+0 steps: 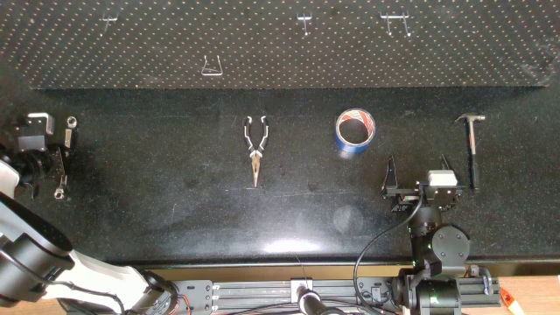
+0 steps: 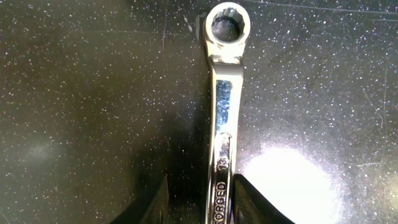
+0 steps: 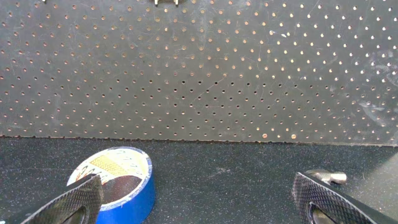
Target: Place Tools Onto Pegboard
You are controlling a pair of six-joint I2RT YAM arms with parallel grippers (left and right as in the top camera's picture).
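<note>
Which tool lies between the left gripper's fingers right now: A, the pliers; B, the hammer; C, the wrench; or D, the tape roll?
C: the left wrist view shows the wrench running between the fingers of the left gripper; the pliers, tape roll and hammer lie elsewhere.

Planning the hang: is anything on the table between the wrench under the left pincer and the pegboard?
Nothing visible: bare table runs from the wrench to the pegboard.

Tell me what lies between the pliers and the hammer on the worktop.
A blue tape roll, lying by itself between the pliers and the hammer, as the top view shows.
</note>
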